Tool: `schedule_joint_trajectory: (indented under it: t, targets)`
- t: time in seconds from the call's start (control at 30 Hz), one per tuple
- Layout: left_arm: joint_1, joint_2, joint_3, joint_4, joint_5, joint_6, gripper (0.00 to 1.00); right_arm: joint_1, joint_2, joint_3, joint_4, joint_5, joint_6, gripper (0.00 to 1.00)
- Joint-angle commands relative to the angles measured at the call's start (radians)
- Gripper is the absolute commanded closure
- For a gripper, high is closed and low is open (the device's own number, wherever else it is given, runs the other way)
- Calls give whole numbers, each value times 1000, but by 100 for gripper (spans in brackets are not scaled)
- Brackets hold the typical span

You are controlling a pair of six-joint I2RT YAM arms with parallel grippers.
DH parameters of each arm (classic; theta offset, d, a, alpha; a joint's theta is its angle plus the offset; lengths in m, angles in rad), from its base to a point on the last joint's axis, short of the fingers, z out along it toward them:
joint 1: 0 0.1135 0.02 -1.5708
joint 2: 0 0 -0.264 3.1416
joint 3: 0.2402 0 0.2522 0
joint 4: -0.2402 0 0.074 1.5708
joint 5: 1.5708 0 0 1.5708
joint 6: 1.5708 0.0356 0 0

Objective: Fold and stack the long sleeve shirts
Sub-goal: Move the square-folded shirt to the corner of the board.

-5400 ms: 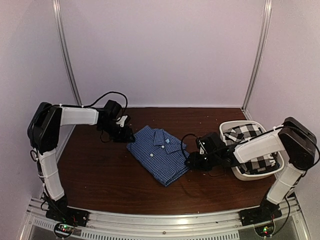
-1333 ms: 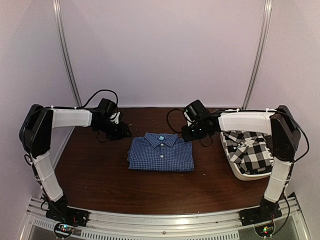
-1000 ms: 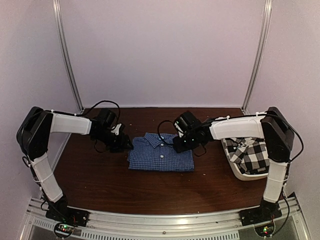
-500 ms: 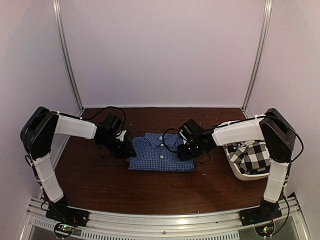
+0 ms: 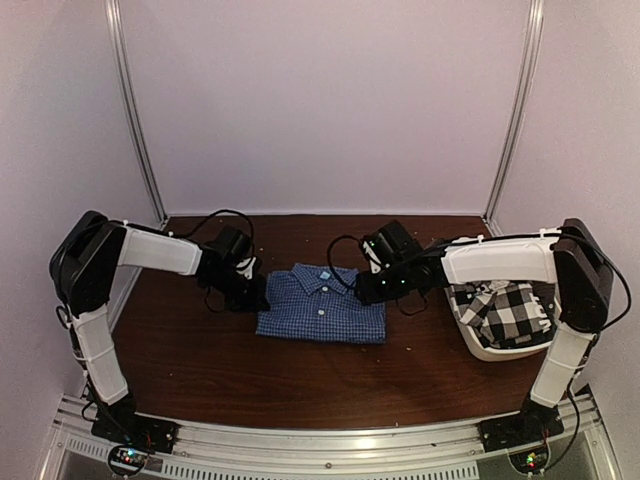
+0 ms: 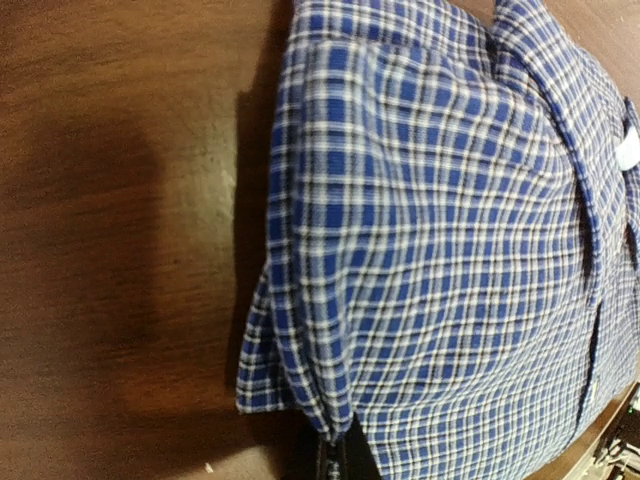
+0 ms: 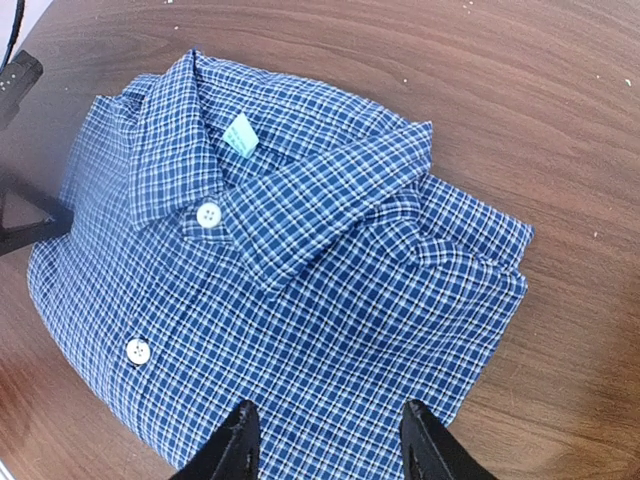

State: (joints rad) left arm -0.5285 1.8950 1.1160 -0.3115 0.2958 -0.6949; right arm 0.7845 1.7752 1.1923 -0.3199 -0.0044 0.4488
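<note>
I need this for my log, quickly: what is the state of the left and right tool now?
Left tool: at the edge of the blue shirt; closed.
Right tool: open above the blue shirt, holding nothing.

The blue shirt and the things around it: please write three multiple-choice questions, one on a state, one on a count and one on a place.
1. The blue shirt is:
A. folded, flat on the table
B. spread out, unfolded
C. crumpled in a heap

2. In the right wrist view, how many white buttons show on it?
A. one
B. two
C. five

3. The black-and-white checked shirt lies:
A. on the blue shirt
B. on the bare table
C. in the white tub

Answers:
1 A, it lies as a neat rectangle with the collar on top.
2 B, one sits at the collar and one lower on the front.
3 C, the tub's rim surrounds it at the right side.
</note>
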Motion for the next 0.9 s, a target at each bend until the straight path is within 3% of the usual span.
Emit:
schedule_joint_trajectory:
  t: [0.0,0.5,0.87]
  targets:
    - [1,22,61,-14,-110,-30,100,-4,-34,25,5,43,-16,50]
    - [275,133,393,-225,-371,159,100,-38,-72,68,-15,70,-55,50]
    - [459,388,799,-396,-502,353,100,-54,-116,53,-31,70,-63,50]
